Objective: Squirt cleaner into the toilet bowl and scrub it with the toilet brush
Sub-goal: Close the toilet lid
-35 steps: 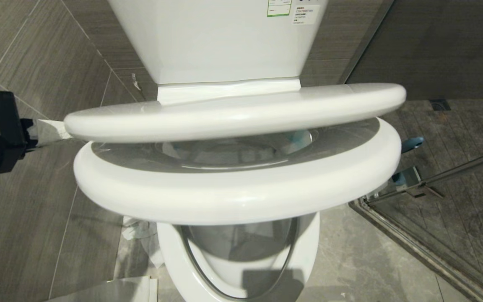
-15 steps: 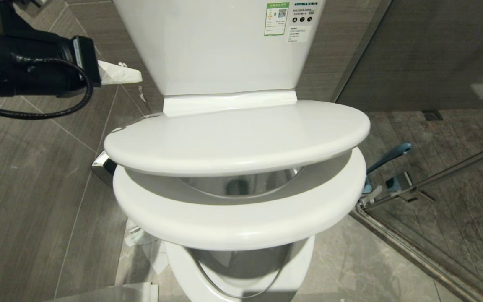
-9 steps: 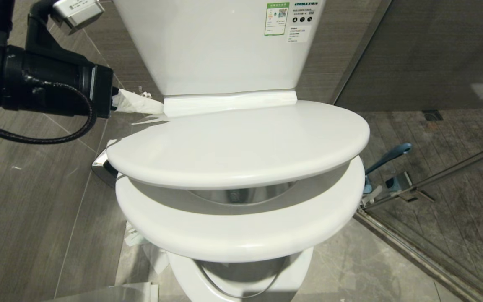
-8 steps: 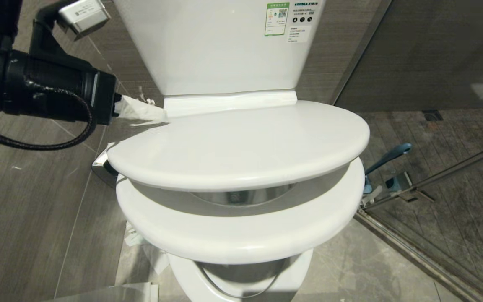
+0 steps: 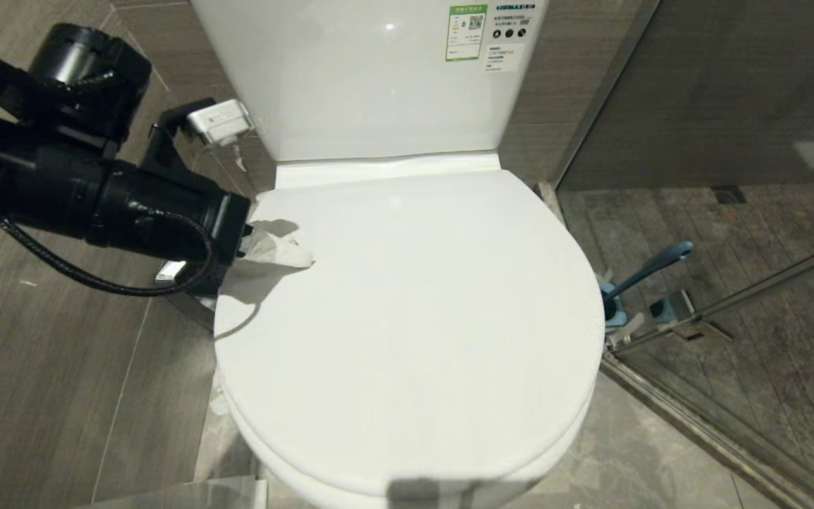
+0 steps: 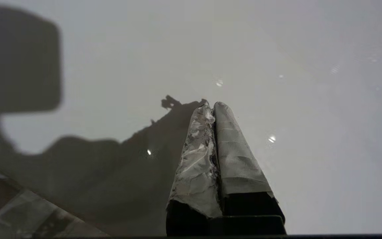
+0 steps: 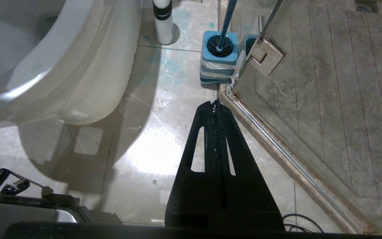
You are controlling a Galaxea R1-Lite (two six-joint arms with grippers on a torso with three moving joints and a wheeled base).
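The toilet's white lid (image 5: 414,325) is still partly raised, on its way down; part of the inside of the toilet bowl and its outer white wall (image 7: 78,66) show in the right wrist view. My left gripper (image 5: 302,259) (image 6: 211,104) is shut with nothing in it, and its white-wrapped fingertips rest on the lid's rear left. The toilet brush handle (image 5: 651,263) (image 7: 227,20) stands in its blue-and-grey base (image 7: 218,56) on the floor right of the toilet. My right gripper (image 7: 215,103) hangs shut and empty above the floor, short of that base. The cleaner is out of view.
The white tank (image 5: 379,78) rises behind the lid. A steel-rimmed bin (image 5: 181,281) sits left of the toilet, mostly behind my left arm. A glass shower door (image 5: 753,283) and its floor rail (image 7: 277,146) run along the right. A white tube with a black band (image 7: 163,20) stands beside the bowl's foot.
The lid and seat have dropped further but are not yet flat. My left gripper has swung down and to the right, from beside the tank onto the lid's rear left.
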